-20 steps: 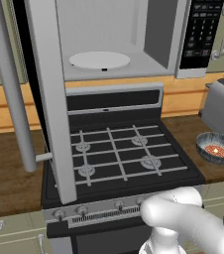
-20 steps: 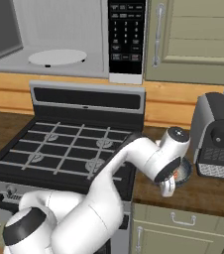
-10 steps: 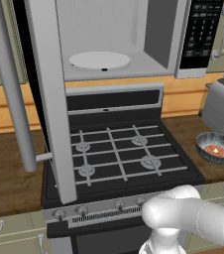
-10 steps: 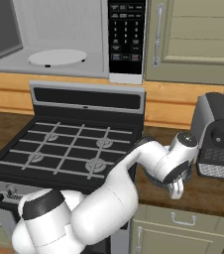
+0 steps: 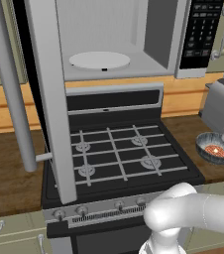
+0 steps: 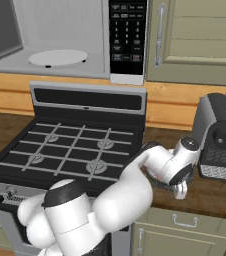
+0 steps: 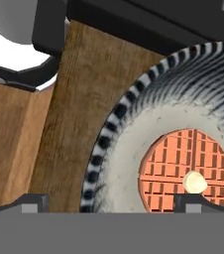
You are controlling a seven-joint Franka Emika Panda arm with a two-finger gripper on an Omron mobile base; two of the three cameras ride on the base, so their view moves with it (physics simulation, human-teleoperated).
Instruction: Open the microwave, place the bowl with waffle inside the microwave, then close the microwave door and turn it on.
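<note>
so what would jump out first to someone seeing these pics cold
The microwave above the stove gapes open, its microwave door swung out to the left and the white turntable bare inside. On the wooden counter right of the stove, the bowl holds the waffle, with the gripper poised right over its rim in the hand view.
</note>
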